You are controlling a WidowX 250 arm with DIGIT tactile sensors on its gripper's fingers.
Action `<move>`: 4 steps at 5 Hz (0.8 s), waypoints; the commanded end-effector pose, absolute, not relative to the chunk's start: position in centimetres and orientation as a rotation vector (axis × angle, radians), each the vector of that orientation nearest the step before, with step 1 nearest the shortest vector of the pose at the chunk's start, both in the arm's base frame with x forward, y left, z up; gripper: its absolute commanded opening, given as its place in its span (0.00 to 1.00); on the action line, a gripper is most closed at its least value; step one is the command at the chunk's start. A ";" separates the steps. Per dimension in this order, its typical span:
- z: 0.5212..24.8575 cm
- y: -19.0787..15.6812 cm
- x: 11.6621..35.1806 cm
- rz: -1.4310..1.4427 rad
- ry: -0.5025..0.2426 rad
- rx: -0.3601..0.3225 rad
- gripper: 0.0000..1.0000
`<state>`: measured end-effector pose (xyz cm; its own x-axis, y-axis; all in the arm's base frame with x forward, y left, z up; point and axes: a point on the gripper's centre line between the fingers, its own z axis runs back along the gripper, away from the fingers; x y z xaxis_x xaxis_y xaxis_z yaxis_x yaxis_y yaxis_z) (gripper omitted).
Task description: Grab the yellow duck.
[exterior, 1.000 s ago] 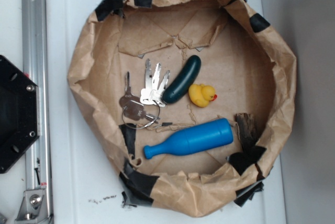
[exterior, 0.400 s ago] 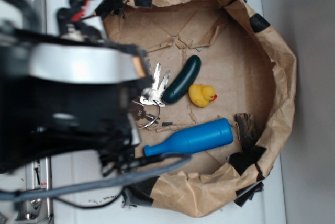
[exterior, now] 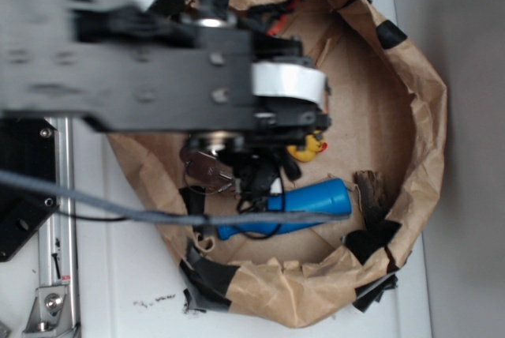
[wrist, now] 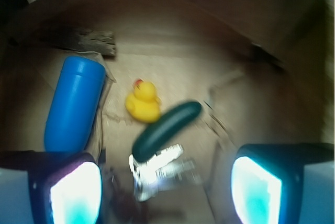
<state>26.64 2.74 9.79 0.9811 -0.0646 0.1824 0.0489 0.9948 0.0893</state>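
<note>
Two glowing fingertips (wrist: 256,190) of the gripper (wrist: 165,192) are framing the bottom of the wrist view, standing wide apart with nothing between them, so the claw is spread and gripping nothing. Directly below the gap, a bunch of silver keys (wrist: 157,169) is lying on the brown paper floor. Just beyond the keys, a dark green pickle-shaped toy (wrist: 166,130) is lying at a slant, one end touching the keys. The yellow duck (wrist: 142,101) is lying just beside the far end of that green toy, on its side, red beak pointing away from the camera. To the duck's left in the wrist view, a blue pin (wrist: 73,103) is lying flat, near it but apart, and a dark piece of bark (wrist: 94,41) is lying past the pin's far end.

From the exterior view, the arm (exterior: 158,69) is covering much of the crumpled paper bowl (exterior: 426,117), and only a sliver of the duck (exterior: 309,147) is showing beside the wrist, just above the blue pin (exterior: 316,196). The bowl is resting on a white table (exterior: 118,275).
</note>
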 end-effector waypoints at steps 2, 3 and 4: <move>7.9 4.4 30.9 -0.073 -0.240 0.093 1.00; 9.6 5.6 30.6 -0.037 -0.272 0.074 1.00; 7.6 5.5 31.2 -0.072 -0.242 0.101 1.00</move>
<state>29.83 5.74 5.92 0.9808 -0.0755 0.1798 0.0598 0.9940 0.0911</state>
